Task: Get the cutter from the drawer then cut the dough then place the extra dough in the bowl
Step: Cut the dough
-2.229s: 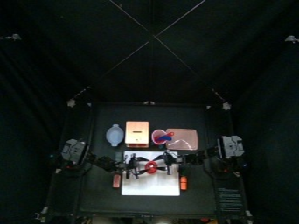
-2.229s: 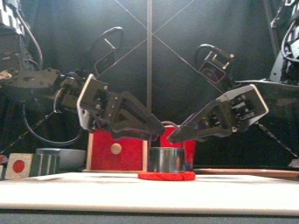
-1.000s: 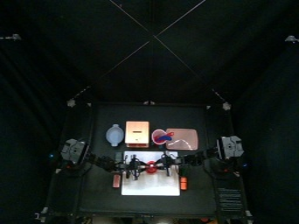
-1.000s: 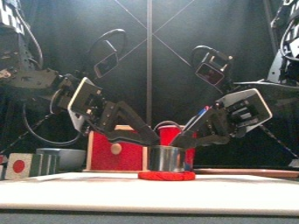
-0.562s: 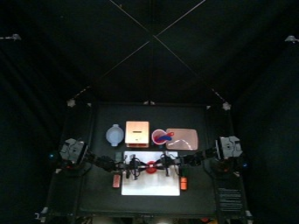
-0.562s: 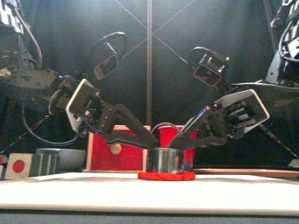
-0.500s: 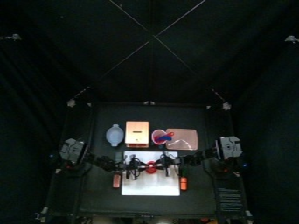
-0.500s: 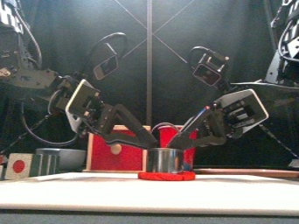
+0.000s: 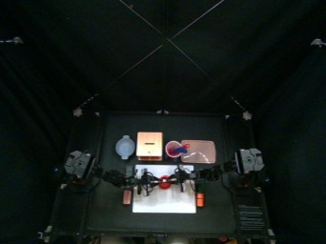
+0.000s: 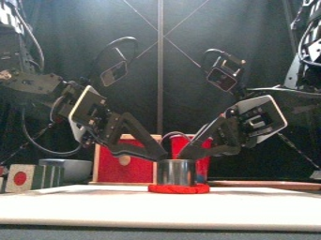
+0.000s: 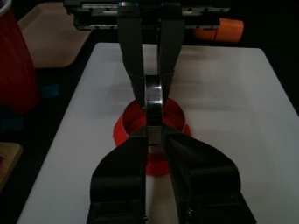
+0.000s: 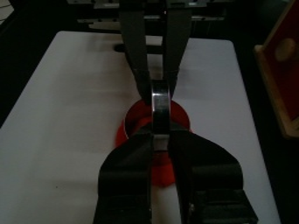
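Front view gives us the round metal cutter (image 10: 179,172) standing upright on the flat piece of red dough (image 10: 179,188). The dough lies near the middle of the white cutting board (image 10: 160,204), and its edge shows all round the foot of the cutter.

The left gripper (image 10: 160,155) slants down from the left and the right gripper (image 10: 201,153) from the right, and they meet just over the cutter's top. In both wrist views we see each pair of jaws drawn almost together, pinching a thin bright strip of the cutter's metal. So we read both grippers as clenched on the cutter, facing each other across it. We cannot tell whether that strip is the rim or the wire handle.

Beyond the board, on the far left, sits the blue-grey bowl (image 10: 63,172). The pale wooden box with a red drawer front (image 10: 126,161) is just to its right. From the top view we find the flat pink tray (image 9: 207,152) to the right of the box, with the red cup (image 9: 177,149) at its left end.
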